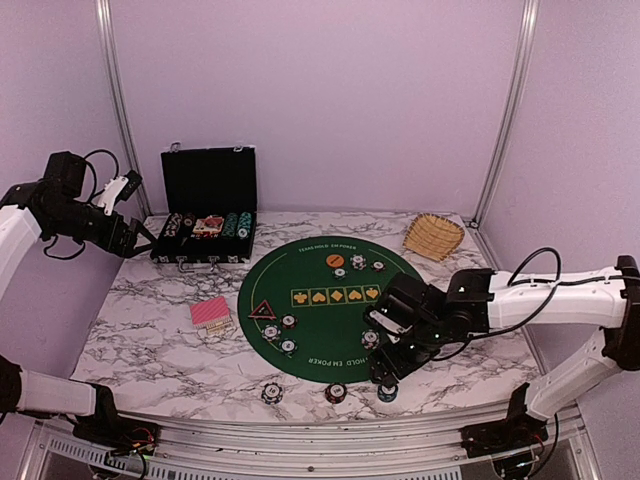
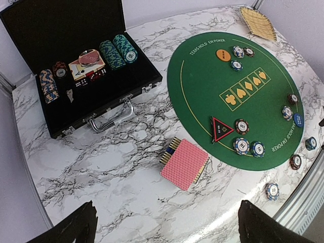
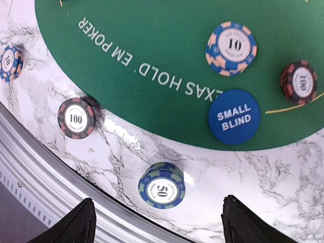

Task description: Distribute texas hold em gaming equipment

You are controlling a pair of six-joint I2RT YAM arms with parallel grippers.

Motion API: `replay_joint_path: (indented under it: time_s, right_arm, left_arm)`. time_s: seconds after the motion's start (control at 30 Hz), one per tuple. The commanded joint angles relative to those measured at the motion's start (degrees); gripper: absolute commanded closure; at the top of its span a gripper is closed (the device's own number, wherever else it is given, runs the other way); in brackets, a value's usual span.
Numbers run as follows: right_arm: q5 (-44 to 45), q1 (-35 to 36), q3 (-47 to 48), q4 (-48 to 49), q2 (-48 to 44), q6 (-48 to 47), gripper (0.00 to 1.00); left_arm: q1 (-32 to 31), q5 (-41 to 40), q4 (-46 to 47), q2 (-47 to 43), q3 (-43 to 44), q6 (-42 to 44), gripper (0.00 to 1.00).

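On the bare marble table (image 1: 150, 350) at its near edge, just outside the green mat (image 1: 330, 300), a teal 50 chip (image 3: 161, 185) lies flat; the right gripper (image 3: 158, 225) hangs over it, fingers spread wide with nothing between them. To the left along the same strip lie a red-black 100 chip (image 3: 76, 118) and, further left, a blue-white 10 chip (image 1: 271, 392), each apart from the next. Just inside the mat's near rim sits the blue Small Blind button (image 3: 234, 116), with another 10 chip (image 3: 231, 48) and a red 100 chip (image 3: 298, 81) near it. On the mat's left side stands the red-black triangle marker (image 2: 221, 128) with three chips just beside it; at the far side is the orange button (image 2: 223, 54), also with three chips. The red-backed cards (image 2: 185, 163) lie stacked on marble left of the mat. The black case (image 2: 76, 66) stands open at far left; the wicker basket (image 1: 433, 236) at far right. The left gripper (image 2: 167, 228) is raised at the left, wide apart and empty.
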Motion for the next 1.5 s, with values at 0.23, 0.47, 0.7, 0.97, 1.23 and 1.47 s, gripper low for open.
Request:
replay_joint_path:
  time_s: [0.23, 0.47, 0.7, 0.97, 1.23, 1.47]
  right_arm:
    - [-3.0, 3.2, -3.0, 4.3, 5.2, 3.9, 0.16]
    - [-0.1, 3.3, -3.6, 4.8, 7.6, 4.1, 0.20]
    - [1.5, 3.2, -4.2, 5.2, 8.7, 3.9, 0.23]
    - [2.1, 3.0, -4.0, 6.1, 9.4, 3.5, 0.28]
    - [1.5, 3.0, -4.2, 6.6, 9.9, 3.6, 0.37]
    - [1.7, 3.0, -4.4, 6.6, 9.9, 3.7, 0.46]
  left_arm:
    - [-0.3, 0.4, -1.2, 0.6, 0.0, 0.7, 0.01]
    - [-0.3, 0.2, -1.2, 0.6, -0.1, 0.7, 0.01]
    - [-0.4, 0.4, -1.2, 0.6, 0.5, 0.3, 0.01]
    - [-0.5, 0.4, -1.3, 0.4, 0.5, 0.3, 0.01]
    - [-0.5, -0.2, -1.2, 0.7, 0.8, 0.3, 0.01]
    - [-0.5, -0.2, -1.2, 1.0, 1.1, 0.3, 0.01]
